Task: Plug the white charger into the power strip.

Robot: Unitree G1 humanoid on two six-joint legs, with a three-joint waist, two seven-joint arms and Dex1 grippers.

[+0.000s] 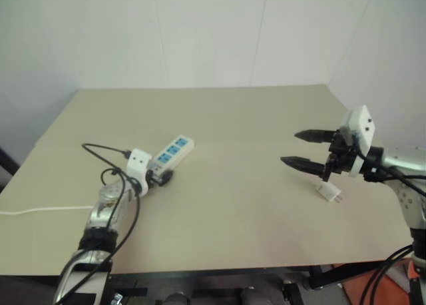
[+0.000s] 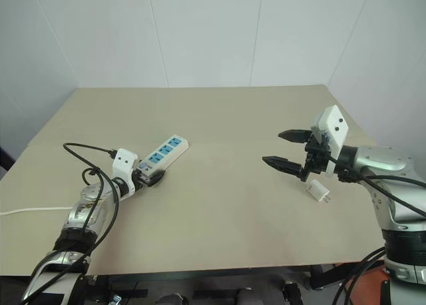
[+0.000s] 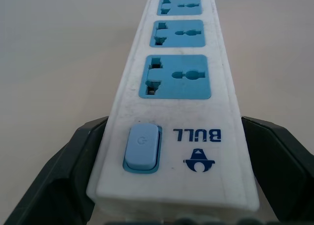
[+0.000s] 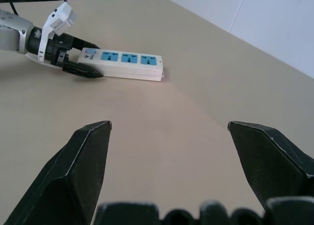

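The power strip point(image 1: 174, 149) is a long white bar with three blue sockets, lying at an angle on the left half of the table. My left gripper point(image 1: 158, 174) is open and down at the strip's near end. In the left wrist view its black fingers point(image 3: 73, 176) flank the blue switch point(image 3: 142, 147), one on each side. The white charger point(image 1: 329, 192), a small cube with prongs, lies on the table at the right. My right gripper point(image 1: 290, 148) hangs open above and just left of the charger, with nothing between its fingers.
The tan table point(image 1: 233, 112) stands against white walls at the back and right. A thin white cord point(image 1: 40, 210) runs from near my left arm off the table's left edge. Bare tabletop separates the strip from the charger.
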